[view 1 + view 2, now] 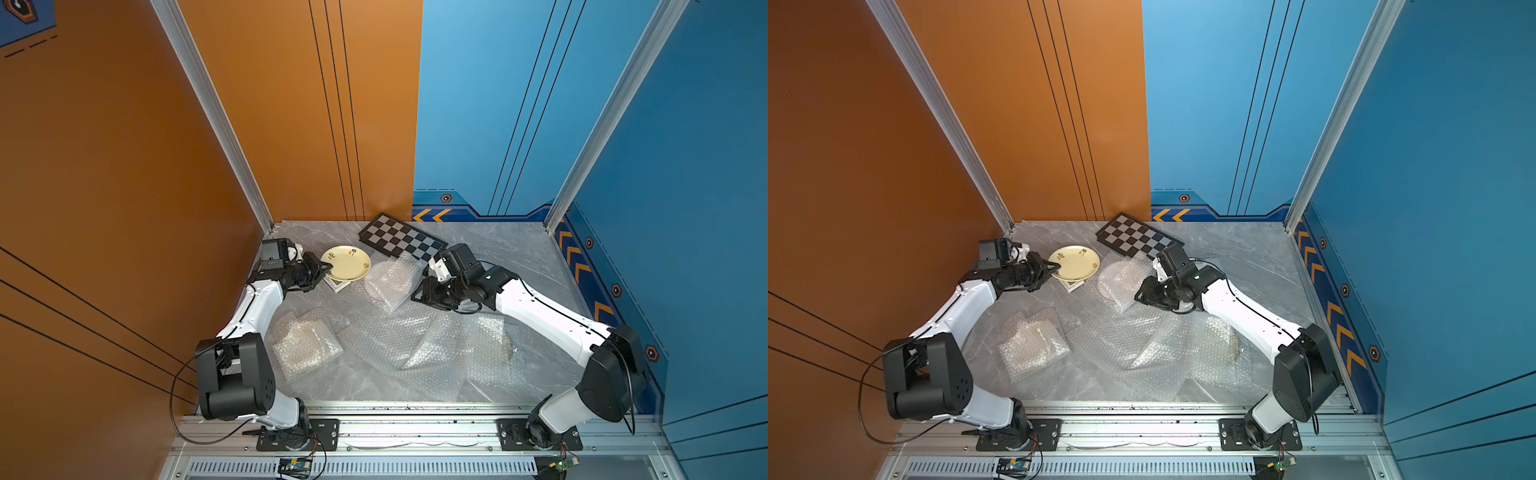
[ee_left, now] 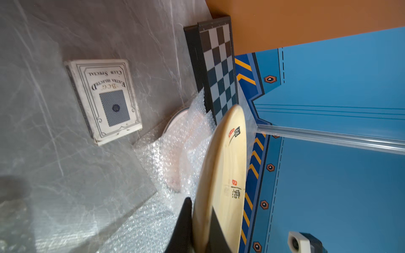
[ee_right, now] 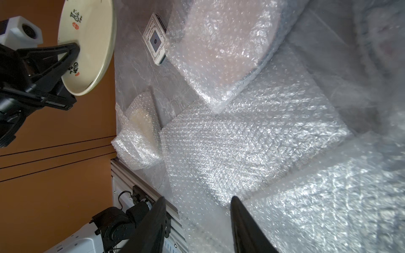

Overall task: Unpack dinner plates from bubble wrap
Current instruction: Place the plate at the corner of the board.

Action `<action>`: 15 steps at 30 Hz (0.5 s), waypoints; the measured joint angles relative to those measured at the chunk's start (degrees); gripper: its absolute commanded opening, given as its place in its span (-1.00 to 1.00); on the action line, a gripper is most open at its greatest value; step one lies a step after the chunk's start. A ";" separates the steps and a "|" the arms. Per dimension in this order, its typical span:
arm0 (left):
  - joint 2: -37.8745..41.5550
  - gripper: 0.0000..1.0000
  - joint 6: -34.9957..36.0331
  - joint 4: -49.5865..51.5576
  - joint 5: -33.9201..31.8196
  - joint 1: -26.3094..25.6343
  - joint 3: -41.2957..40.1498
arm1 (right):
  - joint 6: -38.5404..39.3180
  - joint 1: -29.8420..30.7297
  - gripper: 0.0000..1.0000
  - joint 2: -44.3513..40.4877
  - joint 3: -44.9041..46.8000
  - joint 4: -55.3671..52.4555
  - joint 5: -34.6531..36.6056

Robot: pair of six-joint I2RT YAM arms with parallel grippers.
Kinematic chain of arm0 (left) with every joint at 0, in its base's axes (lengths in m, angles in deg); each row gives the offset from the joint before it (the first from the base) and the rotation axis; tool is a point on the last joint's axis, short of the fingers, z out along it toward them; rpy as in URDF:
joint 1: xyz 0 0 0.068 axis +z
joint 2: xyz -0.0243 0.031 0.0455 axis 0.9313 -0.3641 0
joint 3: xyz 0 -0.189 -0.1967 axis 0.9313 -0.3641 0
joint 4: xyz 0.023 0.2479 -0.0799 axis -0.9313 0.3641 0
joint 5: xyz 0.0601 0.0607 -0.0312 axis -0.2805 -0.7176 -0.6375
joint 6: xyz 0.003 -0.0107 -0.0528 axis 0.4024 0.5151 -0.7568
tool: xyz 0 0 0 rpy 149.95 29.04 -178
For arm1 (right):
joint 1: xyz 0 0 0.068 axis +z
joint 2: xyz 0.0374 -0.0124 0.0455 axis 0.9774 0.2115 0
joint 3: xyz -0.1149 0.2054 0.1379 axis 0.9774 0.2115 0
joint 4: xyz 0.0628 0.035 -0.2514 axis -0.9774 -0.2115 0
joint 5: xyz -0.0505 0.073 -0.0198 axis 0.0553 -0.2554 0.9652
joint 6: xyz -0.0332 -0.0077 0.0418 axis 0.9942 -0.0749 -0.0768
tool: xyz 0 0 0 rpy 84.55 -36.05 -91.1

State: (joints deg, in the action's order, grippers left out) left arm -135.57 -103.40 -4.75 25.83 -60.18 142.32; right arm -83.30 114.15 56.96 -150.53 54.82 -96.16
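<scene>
A: Where's the bare plate?
B: The glossy pale-yellow round plate (image 1: 348,262) hangs at ten o'clock over the grey marbled table (image 1: 498,257), its rim pinched tight by the left gripper (image 1: 328,267).
A: And the right gripper (image 3: 197,219)?
B: Jaws apart, holding nothing, above crinkly bubble wrap (image 3: 252,142). A wrapped bundle (image 1: 305,343) lies at eight o'clock, its contents too clouded to make out.

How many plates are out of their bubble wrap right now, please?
1: the pale yellow plate, held by its rim in the left pincer, raised near the playing-card box at the back left. More may be hidden inside the bubble wrap bundles.
</scene>
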 measured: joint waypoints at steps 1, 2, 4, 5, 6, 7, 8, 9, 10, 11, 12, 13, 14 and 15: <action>-0.98 -0.88 -0.63 -1.01 -0.68 0.09 0.13 | 0.00 -0.07 0.00 -0.28 0.00 -0.39 0.11; -1.77 -0.88 -1.16 -2.05 -1.25 0.11 0.22 | 0.00 -0.15 0.00 -0.46 0.00 -0.70 0.37; -3.61 -0.88 -2.47 -4.48 -2.32 0.39 0.66 | 0.00 -0.33 0.00 -0.68 0.00 -1.29 0.66; -4.42 -0.88 -3.02 -5.57 -2.62 0.55 0.87 | 0.02 -0.39 0.00 -0.70 0.00 -1.62 0.70; -5.29 -0.88 -3.63 -6.80 -2.95 0.76 1.09 | 0.00 -0.48 0.00 -0.70 0.00 -1.90 0.85; -6.19 -0.88 -4.15 -7.76 -3.19 1.05 1.40 | 0.00 -0.57 0.00 -0.70 0.00 -2.19 0.87; -7.04 -0.88 -4.70 -8.81 -3.34 1.36 1.68 | 0.02 -0.66 0.00 -0.70 0.00 -2.36 0.92; -7.96 -0.88 -5.14 -9.88 -3.54 1.70 1.97 | 0.00 -0.72 0.01 -0.70 0.00 -2.56 0.94; -8.83 -0.88 -5.57 -10.75 -3.67 2.03 2.23 | 0.00 -0.76 0.01 -0.70 0.00 -2.73 0.94; -9.75 -0.88 -5.99 -11.65 -3.80 2.38 2.47 | 0.00 -0.81 0.01 -0.66 0.00 -2.91 0.94; -10.62 -0.88 -6.45 -12.52 -3.93 2.71 2.67 | 0.00 -0.81 0.01 -0.61 0.00 -3.17 0.94; -11.41 -0.87 -6.80 -13.29 -4.09 2.95 2.84 | 0.00 -0.81 0.01 -0.57 0.00 -3.37 0.92; -12.41 -0.88 -7.04 -13.92 -4.17 3.26 3.13 | 0.02 -0.81 0.01 -0.46 -0.07 -3.61 0.94; -13.33 -0.88 -7.30 -14.32 -4.28 3.48 3.45 | 0.02 -0.81 0.01 -0.31 -0.17 -3.82 0.92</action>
State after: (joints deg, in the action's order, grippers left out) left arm -148.90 -110.70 -19.06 21.55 -56.70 145.77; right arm -83.28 113.34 56.66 -150.70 51.00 -95.25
